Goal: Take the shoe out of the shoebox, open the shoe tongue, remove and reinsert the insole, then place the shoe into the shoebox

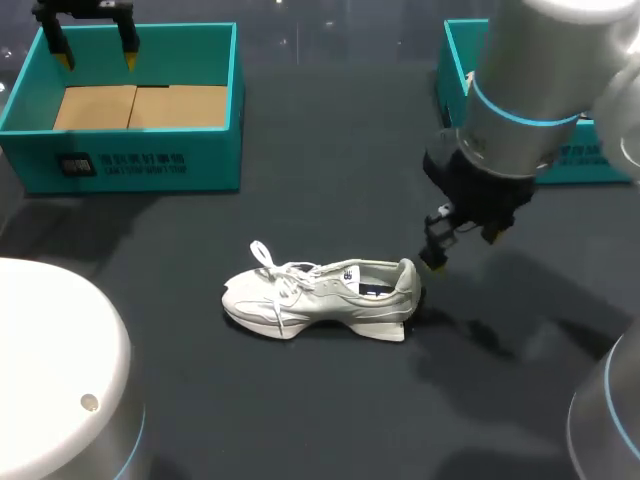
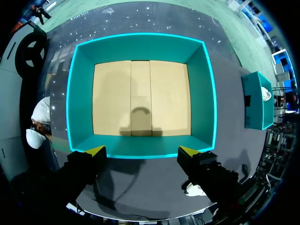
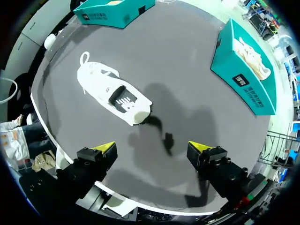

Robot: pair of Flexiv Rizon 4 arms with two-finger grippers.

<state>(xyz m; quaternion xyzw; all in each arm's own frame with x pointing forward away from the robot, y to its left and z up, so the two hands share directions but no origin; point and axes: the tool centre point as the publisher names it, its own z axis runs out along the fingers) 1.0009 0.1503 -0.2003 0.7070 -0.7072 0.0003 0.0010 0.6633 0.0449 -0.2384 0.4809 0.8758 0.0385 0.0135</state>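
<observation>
My left hand (image 1: pixel 97 60) hangs right above the open teal shoebox (image 1: pixel 120 160). Its fingers are spread wide, hold nothing and touch nothing, and beneath them I see only the box's bare cardboard floor.

The white shoe (image 1: pixel 320 298) is out of the shoebox. It stands on its sole on the dark tabletop (image 1: pixel 330 160), well away from my left hand, with its heel towards my right hand and its toe pointing away from it.

I judge it light, and soft in the mesh upper. The loose laces and tongue will give and slip under a pinch, while the sole and padded heel collar should be stiffer. So the heel collar or the sole's sidewall looks the surest hold. The tongue needs only a gentle pull, since nothing pins the shoe down and it may slide or tip.

My right hand (image 1: pixel 462 250) hovers just past the heel. Its fingers are wide apart and empty. In its wrist view the shoe (image 3: pixel 112 93) lies ahead of the hand (image 3: pixel 153 149), clear of both fingers.
</observation>
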